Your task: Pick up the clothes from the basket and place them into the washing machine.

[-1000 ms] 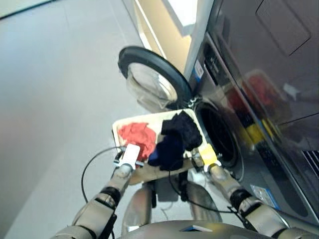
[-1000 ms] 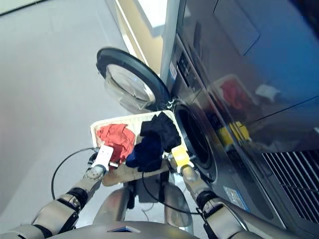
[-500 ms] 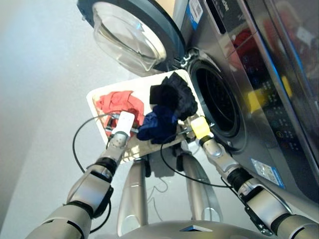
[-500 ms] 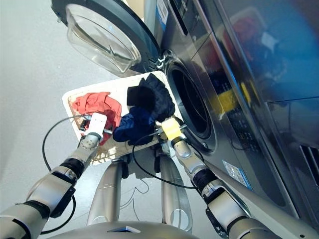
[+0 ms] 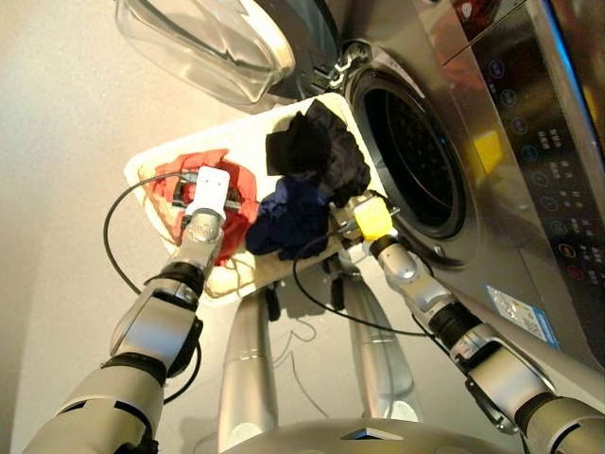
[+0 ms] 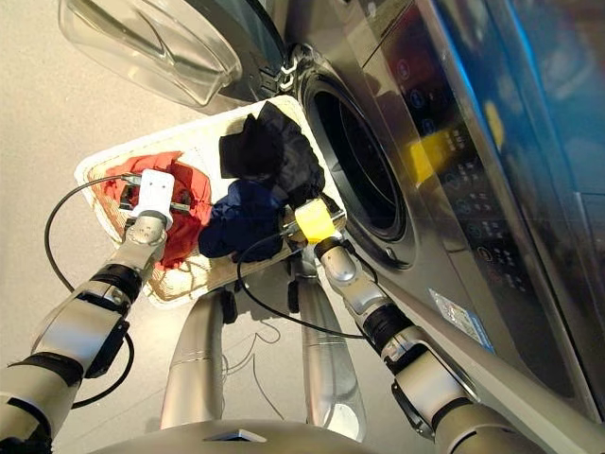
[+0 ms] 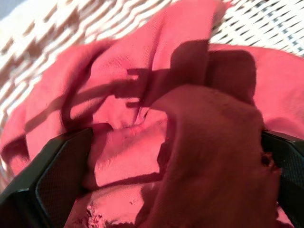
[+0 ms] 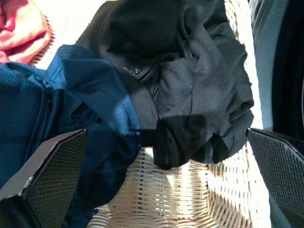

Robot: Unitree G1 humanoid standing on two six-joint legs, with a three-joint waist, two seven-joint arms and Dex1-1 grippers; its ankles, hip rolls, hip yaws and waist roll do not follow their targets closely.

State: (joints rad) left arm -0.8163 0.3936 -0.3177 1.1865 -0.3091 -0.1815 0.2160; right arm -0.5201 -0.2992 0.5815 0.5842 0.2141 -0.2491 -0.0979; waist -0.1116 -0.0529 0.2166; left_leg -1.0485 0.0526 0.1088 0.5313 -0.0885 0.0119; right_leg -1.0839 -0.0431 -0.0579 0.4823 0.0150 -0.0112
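The cream woven basket [image 5: 248, 135] sits in front of the washing machine's open drum hole [image 5: 416, 161]. In it lie the red-orange garment [image 5: 180, 194] at the left, the navy garment [image 5: 288, 218] in the middle and the black garment [image 5: 314, 151] nearest the drum. My left gripper [image 5: 194, 178] is down on the red garment, open, with bunched red cloth [image 7: 190, 123] between its fingers [image 7: 61, 175]. My right gripper [image 5: 338, 219] is open at the basket's near right edge, with the navy [image 8: 80, 95] and black [image 8: 190, 80] garments between its fingers [image 8: 47, 180].
The round glass porthole door [image 5: 208, 38] stands swung open beyond the basket on the left. The machine's glossy front with its control panel [image 5: 539, 142] runs along the right. Grey floor [image 5: 57, 142] lies to the left. Black cables [image 5: 113, 236] loop from both wrists.
The camera has tilted down and come closer. The left gripper has reached farther forward over the red garment; the right has stayed about where it was, at the basket's near right edge.
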